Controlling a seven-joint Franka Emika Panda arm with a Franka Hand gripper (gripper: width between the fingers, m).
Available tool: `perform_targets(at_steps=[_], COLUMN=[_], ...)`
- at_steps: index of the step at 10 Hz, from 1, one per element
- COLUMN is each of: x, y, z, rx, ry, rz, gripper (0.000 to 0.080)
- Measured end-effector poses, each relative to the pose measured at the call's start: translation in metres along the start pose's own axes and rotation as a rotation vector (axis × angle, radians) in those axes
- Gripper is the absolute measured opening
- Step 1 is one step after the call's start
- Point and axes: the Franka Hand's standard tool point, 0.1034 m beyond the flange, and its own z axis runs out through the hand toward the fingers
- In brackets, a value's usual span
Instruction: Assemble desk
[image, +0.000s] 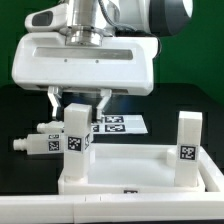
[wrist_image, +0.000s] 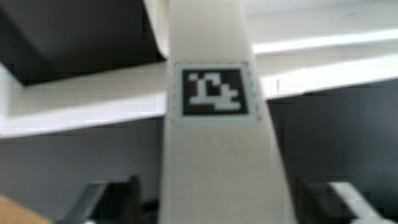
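The white tray-like tabletop (image: 135, 168) lies flat at the front of the black table. One white tagged leg (image: 75, 128) stands upright in its corner on the exterior view's left. A second leg (image: 187, 140) stands upright in the corner on the exterior view's right. My gripper (image: 79, 100) hangs over the top of the first leg, with one finger (image: 58, 101) on each side of it. In the wrist view that leg (wrist_image: 217, 90) runs up the middle between my fingers (wrist_image: 118, 200), and a dark gap shows on both sides. My gripper (wrist_image: 222, 205) is open.
Another tagged leg (image: 42, 143) lies on its side on the black table at the exterior view's left, beside the tabletop. The marker board (image: 118, 125) lies flat behind the tabletop. A white ledge (image: 110, 210) runs along the front edge.
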Motion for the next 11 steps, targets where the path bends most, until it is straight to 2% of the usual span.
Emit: perform_targets(at_steps=[1, 2, 3, 4, 5, 7, 8, 9, 10, 11], x=[0.005, 0.011, 0.011, 0.016, 0.008, 0.0, 0.001, 0.001, 0.001, 0.0], y=[-0.002, 0.0, -0.003, 0.0, 0.002, 0.01, 0.01, 0.01, 0.01, 0.01], z=[-0.002, -0.002, 0.0, 0.0, 0.002, 0.004, 0.004, 0.004, 0.004, 0.004], rx=[0.022, 0.04, 0.084, 0.097, 0.106, 0.09, 0.087, 0.082, 0.082, 0.078], ry=[-0.039, -0.082, -0.212, -0.273, -0.362, -0.431, -0.427, -0.428, -0.429, -0.43], rz=[0.016, 0.033, 0.073, 0.092, 0.098, 0.06, 0.069, 0.09, 0.089, 0.111], gripper=[0.0509, 0.0624, 0.0644, 0.0644, 0.0648, 0.0649, 0.0649, 0.0567, 0.0432, 0.0432])
